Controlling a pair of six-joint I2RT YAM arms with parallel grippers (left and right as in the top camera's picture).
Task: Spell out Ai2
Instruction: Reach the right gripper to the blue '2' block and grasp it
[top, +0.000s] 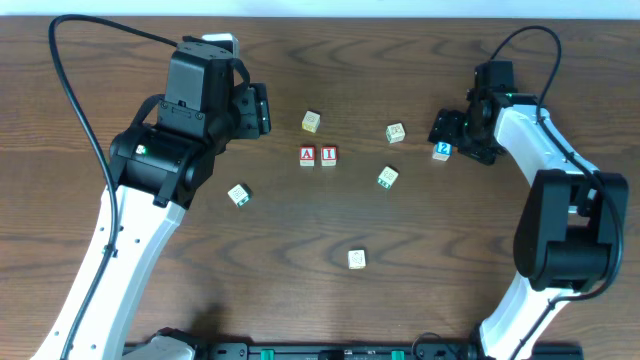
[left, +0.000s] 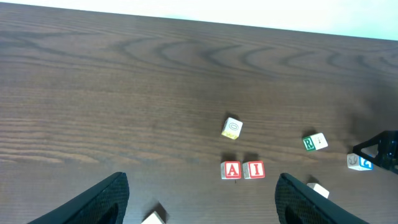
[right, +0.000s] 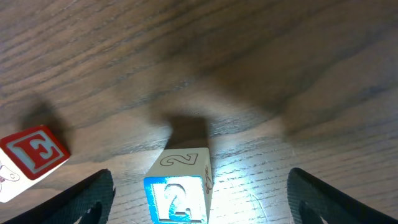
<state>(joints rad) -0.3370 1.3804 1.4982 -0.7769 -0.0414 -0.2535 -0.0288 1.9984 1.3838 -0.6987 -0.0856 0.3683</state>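
Observation:
A red "A" block (top: 307, 155) and a red "I" block (top: 328, 155) sit side by side at the table's middle; both show in the left wrist view, A (left: 231, 170) and I (left: 253, 169). A blue "2" block (top: 442, 151) stands to the right. My right gripper (top: 452, 140) is open, low over it, and the 2 block (right: 179, 190) sits between its spread fingers, untouched. My left gripper (top: 262, 110) is open and empty, up and left of the A and I blocks.
Loose pale blocks lie around: one above the A (top: 311, 122), one upper right (top: 396, 133), one with green marks (top: 387, 178), one at left (top: 238, 195), one at front (top: 357, 259). A red "E" block (right: 34, 152) lies left of the 2 block.

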